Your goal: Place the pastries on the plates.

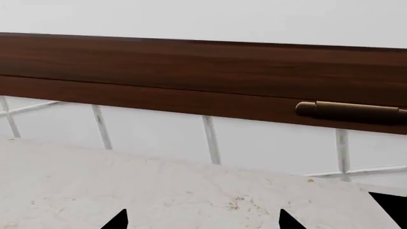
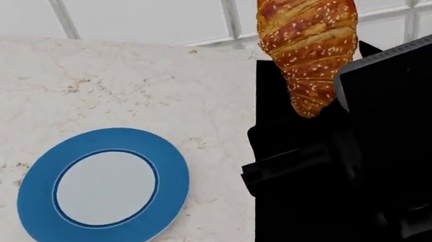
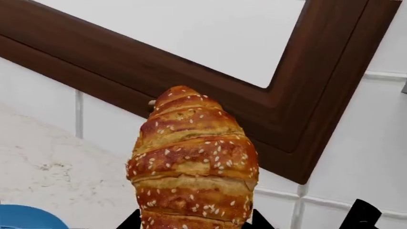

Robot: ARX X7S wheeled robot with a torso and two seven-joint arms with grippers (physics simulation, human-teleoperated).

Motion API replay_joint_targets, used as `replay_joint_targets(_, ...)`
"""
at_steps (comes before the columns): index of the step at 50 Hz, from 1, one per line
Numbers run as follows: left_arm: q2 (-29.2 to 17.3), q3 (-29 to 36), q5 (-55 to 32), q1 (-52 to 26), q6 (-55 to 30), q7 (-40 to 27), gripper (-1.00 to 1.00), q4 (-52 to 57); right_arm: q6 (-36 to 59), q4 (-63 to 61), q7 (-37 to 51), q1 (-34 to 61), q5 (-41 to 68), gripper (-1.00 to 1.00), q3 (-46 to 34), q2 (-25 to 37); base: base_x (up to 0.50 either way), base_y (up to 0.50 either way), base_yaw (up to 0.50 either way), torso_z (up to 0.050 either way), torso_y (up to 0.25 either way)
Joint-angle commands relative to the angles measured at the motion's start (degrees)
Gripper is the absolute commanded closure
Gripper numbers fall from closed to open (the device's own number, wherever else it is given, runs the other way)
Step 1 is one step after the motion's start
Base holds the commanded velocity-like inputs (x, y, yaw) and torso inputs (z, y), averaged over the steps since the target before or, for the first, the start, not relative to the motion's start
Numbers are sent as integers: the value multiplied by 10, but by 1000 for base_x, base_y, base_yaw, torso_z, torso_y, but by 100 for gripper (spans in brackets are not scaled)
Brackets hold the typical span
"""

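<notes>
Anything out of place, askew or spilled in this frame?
Nothing spilled or damaged. The croissant is up in the air, held by the right gripper, not lying on the counter. The blue-rimmed plate sits flat and empty.

Bare counter [image 2: 129,77] around rimmed plate [image 2: 38,195] (centre free); tiled wall [image 2: 133,11] bounds far edge

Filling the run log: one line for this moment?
right gripper: holding croissant aloft | white-centred plate: empty | left gripper: open, empty

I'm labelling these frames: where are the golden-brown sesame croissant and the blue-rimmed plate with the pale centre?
Golden-brown sesame croissant [image 2: 306,45]: head view, middle of its ridged body.
Blue-rimmed plate with pale centre [image 2: 36,187]: head view, left part of its blue rim.
</notes>
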Motion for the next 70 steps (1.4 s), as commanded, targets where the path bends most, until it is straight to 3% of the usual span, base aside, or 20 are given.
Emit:
replay_joint_targets(1,16,12,13,-14,-6,7,-100,-14,13,9,-30,11,-52,100,-29,-8,320,1,0,0,10)
replay_joint_targets(5,20,13,14,-17,-7,8,-100,-15,9,15,-40,22,-47,100,-27,-12,0,0,0,0,2)
replay_joint_targets(17,19,9,15,-3,0,-1,-100,-6,25,43,-186,91,-138,100,-153,-62,0,0,0,0,0)
replay_joint_targets(39,-12,-27,-10,50,26,-15,-100,23,7,119,-344,115,-233,100,-322,-139,0,0,0,0,0)
replay_joint_targets(53,-9,-24,-12,48,24,-21,-100,24,-26,155,-376,117,-268,100,-359,-175,0,0,0,0,0)
replay_joint_targets(70,-11,-25,-15,41,20,-16,-100,18,-41,294,-398,77,-201,100,-322,-247,0,0,0,0,0)
